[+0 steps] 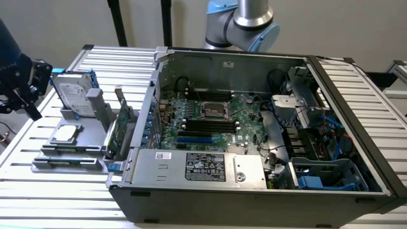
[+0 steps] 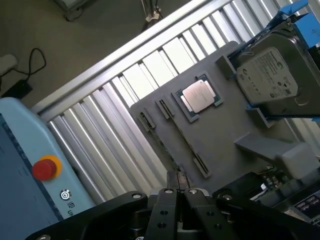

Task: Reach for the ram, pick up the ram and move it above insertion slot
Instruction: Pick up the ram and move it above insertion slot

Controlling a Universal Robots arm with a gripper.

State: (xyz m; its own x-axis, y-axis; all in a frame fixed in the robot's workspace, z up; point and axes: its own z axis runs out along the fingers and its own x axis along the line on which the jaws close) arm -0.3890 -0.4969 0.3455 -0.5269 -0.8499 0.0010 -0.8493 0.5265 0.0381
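Exterior view: the gripper (image 1: 25, 102) hung over the edge of the slatted table (image 1: 57, 200), jaws pressed together with nothing between them. The gray parts fixture (image 1: 70, 164) sat near the jaws, carrying a hard drive (image 1: 73, 90) and an upright expansion card (image 1: 121, 129). The open PC case (image 1: 254, 205) lay beyond the fixture, well apart from the jaws. The insertion slot (image 1: 210, 126), one of the parallel black sockets beside the processor socket (image 1: 215, 110), was bare.

Wrist view: the gripper (image 2: 177, 182) fingers met tip to tip, empty. Just past the tips, a thin dark strip stood on edge between two end clips of the parts fixture (image 2: 225, 130). I took it for the ram (image 2: 172, 144), though edge-on it was hard to be sure. The processor chip (image 2: 200, 95) lay farther out from the jaws, the hard drive (image 2: 270, 75) farther again. A teach pendant (image 2: 20, 150) with a red stop button (image 2: 46, 168) sat off to one side of the jaws.

Handling, my guess: light, stiff, thin, brittle, and slick on the faces. Best pinched across its thickness at mid-length of the free long edge, clear of the contacts, so it hangs level.
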